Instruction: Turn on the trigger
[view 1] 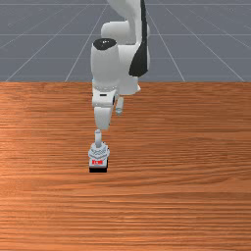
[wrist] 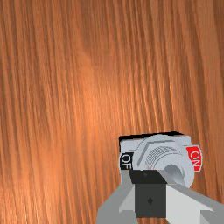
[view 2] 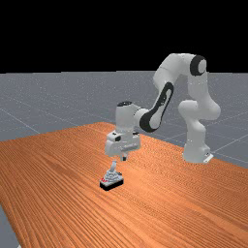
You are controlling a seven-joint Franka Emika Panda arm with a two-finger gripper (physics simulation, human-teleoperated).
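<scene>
Low over an orange-brown worktop (view 1: 171,196), a white-and-grey robot claw (view 2: 124,158) hangs by a small toggle switch (view 2: 112,181), fingers pressed together and gripping nothing. The switch, target of the task, sits upright on the boards beneath the hand, its pale grey housing mounted on a black base (view 1: 98,170). Its stubby grey lever (view 2: 114,166) points up toward the claw, tilting slightly away from the red label in the far view. Seen from the wrist, that red label (wrist: 194,158), reading "ON," marks one end of the switch; a black label (wrist: 126,160) marks the other, with the letters "OF" legible. The closed fingers stand between the camera and the switch there, blocking part of the housing and lever. Whether they touch the lever cannot be told.

Behind the switch in the front view, the arm (view 2: 164,94) looms above the worktop, its hand just over the lever's top. At the far view's right, the arm's foot (view 2: 195,152) stands at the worktop's far side, well apart from the switch. Grey floor (view 1: 44,39), ruled with pale lines, stretches beyond the wood.
</scene>
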